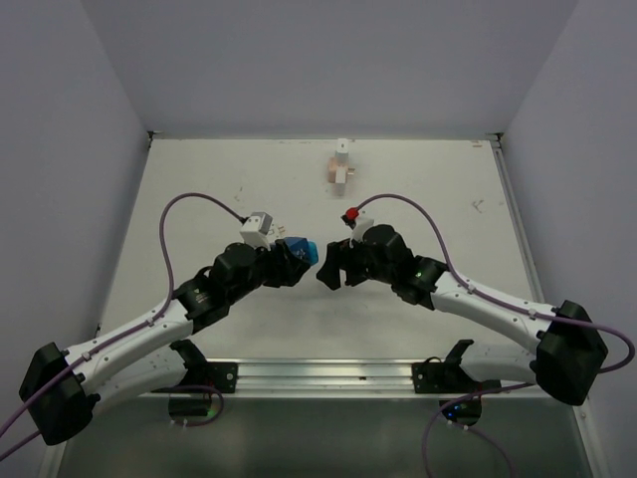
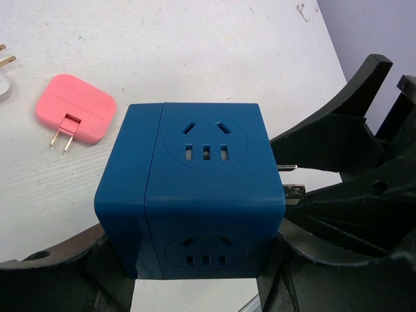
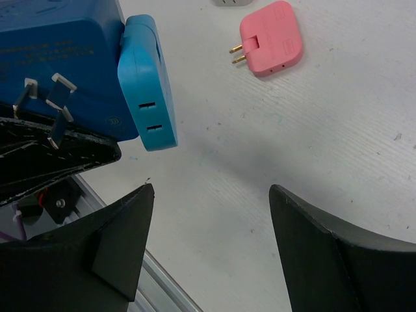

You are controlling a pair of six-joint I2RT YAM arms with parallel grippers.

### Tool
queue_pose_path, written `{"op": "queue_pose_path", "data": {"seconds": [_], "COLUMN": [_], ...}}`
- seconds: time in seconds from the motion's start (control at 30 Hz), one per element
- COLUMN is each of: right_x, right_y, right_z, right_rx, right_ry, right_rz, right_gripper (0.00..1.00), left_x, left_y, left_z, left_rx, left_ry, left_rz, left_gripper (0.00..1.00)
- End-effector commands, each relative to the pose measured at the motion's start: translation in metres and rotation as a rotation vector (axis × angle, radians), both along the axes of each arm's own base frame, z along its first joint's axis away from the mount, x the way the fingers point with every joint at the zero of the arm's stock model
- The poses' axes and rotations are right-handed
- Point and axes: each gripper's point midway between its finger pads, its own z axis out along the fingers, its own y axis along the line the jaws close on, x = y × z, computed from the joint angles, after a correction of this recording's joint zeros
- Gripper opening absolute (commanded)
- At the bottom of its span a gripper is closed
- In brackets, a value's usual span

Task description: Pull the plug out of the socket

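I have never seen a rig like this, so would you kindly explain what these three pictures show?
These are two robot arms bolted at the near edge of a table, each ending in a two-finger gripper. One picture looks down from above and behind them. The other two come from a camera on each wrist. The left gripper holds a dark blue socket cube, and a lighter blue plug is seated on one face of it. The right gripper is open and empty, close to that plug. On the white table lie a pink adapter and a small white one beside it.
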Motion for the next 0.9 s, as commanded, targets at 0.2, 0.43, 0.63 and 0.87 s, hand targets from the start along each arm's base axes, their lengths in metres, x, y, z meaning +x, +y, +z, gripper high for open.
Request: {"op": "queue_pose_path", "data": {"seconds": [0.2,0.43,0.63,0.87], "right_x": [0.009,0.013,0.018,0.026], "right_y": [0.022,0.028,0.026,0.0], "right_z": [0.021,0.031,0.029,0.013], "right_rx": [0.055,0.082,0.078,-0.026], "right_ry": [-0.039,-0.052,-0.06,-0.103], "right_rz": [0.002,-0.005,-0.038,-0.119], "right_gripper": [0.74,0.74,0.73,0.68], "left_x": [0.004,0.001,-0.003,-0.011], "left_y": [-0.015,-0.017,-0.019,-0.012], "left_z": [0.042,0.035,0.039,0.042], "left_rx": [-0.133,-0.132,-0.144,-0.13], "left_ry": [-0.077,-0.065,-0.068,-0.075], "left_rz": [-0.036,-0.049,-0.071,-0.088], "left_gripper": [0.0,0.0,0.0,0.0]}}
